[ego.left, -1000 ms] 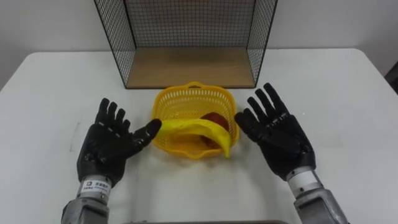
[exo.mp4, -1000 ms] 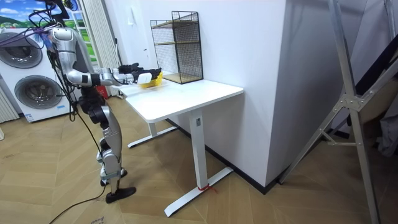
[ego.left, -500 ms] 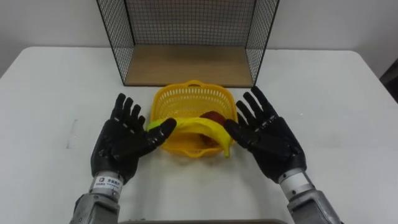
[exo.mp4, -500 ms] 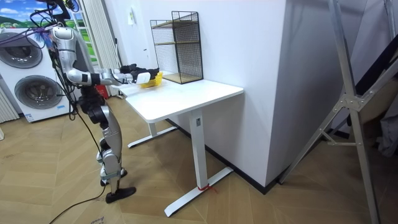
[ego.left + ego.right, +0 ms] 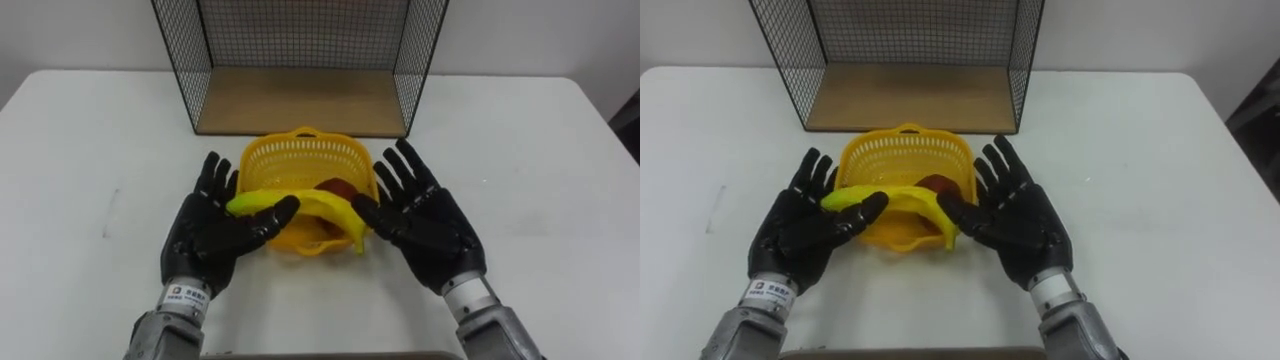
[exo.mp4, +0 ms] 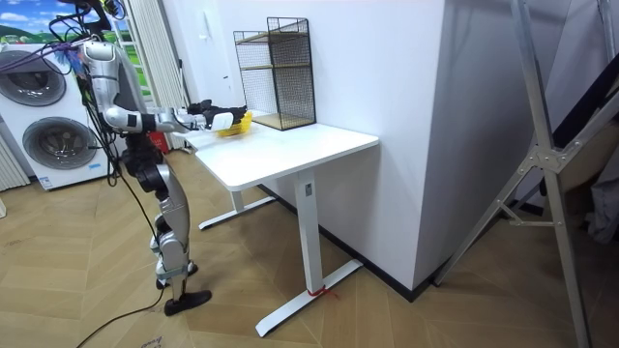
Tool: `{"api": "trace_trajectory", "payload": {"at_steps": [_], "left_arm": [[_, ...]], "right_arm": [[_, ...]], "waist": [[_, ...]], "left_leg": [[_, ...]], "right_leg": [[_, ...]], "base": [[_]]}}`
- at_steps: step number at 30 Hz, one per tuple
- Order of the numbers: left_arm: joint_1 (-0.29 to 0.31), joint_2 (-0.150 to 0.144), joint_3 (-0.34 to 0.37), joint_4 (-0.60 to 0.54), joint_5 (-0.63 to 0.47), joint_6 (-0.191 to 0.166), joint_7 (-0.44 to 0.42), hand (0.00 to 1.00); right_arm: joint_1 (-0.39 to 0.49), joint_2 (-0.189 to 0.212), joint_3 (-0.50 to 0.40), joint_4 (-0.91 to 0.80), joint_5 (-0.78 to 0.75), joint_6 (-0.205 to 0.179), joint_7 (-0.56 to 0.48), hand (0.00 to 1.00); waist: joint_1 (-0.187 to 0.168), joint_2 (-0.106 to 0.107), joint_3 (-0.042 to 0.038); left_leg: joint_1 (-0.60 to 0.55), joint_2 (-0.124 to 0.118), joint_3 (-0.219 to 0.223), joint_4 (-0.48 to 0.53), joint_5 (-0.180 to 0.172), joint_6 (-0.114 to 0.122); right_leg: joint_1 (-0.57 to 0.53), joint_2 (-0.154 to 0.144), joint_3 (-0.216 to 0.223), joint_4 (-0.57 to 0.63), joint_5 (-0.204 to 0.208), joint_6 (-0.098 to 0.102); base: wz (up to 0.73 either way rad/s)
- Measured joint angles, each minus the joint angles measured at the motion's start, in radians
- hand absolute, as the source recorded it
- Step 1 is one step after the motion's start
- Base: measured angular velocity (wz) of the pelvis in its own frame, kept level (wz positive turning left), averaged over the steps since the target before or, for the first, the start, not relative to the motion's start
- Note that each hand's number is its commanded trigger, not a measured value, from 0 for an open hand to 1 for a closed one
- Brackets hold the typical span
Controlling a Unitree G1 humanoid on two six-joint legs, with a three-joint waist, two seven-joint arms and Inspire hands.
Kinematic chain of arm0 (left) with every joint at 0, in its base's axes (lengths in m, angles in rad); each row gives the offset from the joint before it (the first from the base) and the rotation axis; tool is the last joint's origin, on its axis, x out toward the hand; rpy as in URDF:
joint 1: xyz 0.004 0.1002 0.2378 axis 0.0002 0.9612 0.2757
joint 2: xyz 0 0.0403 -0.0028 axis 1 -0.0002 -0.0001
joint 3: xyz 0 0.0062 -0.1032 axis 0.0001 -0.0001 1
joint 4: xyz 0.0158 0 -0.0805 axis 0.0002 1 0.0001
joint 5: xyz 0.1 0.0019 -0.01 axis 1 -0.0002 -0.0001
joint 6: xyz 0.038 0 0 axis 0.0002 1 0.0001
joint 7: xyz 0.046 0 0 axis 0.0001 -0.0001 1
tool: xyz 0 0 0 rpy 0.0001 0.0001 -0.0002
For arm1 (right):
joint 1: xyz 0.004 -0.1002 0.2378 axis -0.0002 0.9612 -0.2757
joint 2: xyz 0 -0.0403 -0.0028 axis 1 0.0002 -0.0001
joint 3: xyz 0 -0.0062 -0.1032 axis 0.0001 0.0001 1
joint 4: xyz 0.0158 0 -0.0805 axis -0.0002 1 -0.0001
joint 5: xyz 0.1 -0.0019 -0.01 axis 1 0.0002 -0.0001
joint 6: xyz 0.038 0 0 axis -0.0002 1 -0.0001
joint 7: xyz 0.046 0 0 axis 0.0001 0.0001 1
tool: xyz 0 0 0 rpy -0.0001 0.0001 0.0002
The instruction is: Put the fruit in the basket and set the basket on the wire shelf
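White table (image 5: 90,130) bears our yellow basket (image 5: 300,152), banana (image 5: 315,204) and red fruit (image 5: 338,187) inside. Left hand (image 5: 210,240) and right hand (image 5: 425,225) flank it, fingers wide.

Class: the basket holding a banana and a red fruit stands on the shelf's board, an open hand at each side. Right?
No. The left eye view shows the basket on the table before the shelf, not on its board. It holds the banana and red fruit; the open left hand and right hand flank it.
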Motion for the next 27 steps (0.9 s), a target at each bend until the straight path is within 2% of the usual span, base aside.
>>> {"api": "trace_trajectory", "payload": {"at_steps": [11,17,21,24,27], "left_arm": [[-0.005,0.001,-0.009,0.018,0.0,-0.004,-0.012,0.0],[-0.008,0.001,-0.019,0.061,0.0,-0.009,-0.012,0.0],[-0.008,0.005,-0.035,0.066,0.002,-0.017,-0.012,0.0],[-0.008,0.01,-0.041,0.067,0.003,-0.018,-0.012,0.0],[-0.008,0.01,-0.042,0.068,0.003,-0.018,-0.012,0.0]], "right_arm": [[-0.011,-0.001,0.022,0.041,-0.012,-0.052,0.0,0.0],[-0.061,-0.001,0.046,0.105,-0.014,-0.071,0.003,0.0],[-0.069,-0.002,0.052,0.111,-0.012,-0.079,0.003,0.0],[-0.069,-0.003,0.058,0.111,-0.008,-0.089,0.003,0.0],[-0.069,-0.004,0.06,0.111,-0.006,-0.094,0.003,0.0]], "waist": [[-0.001,0.0,-0.0001],[-0.024,0.001,0.0006],[-0.027,0.008,0.0029],[-0.027,0.018,-0.0014],[-0.028,0.025,-0.0018]], "left_leg": [[0.0,-0.001,0.0,0.0,0.0,0.0],[0.002,-0.001,-0.003,0.004,0.0,0.0],[0.001,-0.001,-0.003,0.002,0.0,0.0],[0.002,-0.001,-0.003,0.001,0.0,0.0],[0.003,-0.001,-0.003,0.003,0.0,0.0]], "right_leg": [[0.003,-0.001,-0.005,0.0,0.0,0.0],[0.008,-0.001,-0.008,0.0,0.0,0.0],[0.007,-0.001,-0.009,0.0,0.0,-0.001],[0.006,-0.001,-0.009,0.0,0.001,-0.001],[0.004,-0.002,-0.008,0.0,0.001,-0.001]], "base": [[0.0],[0.01],[0.0],[0.0],[0.0]]}}
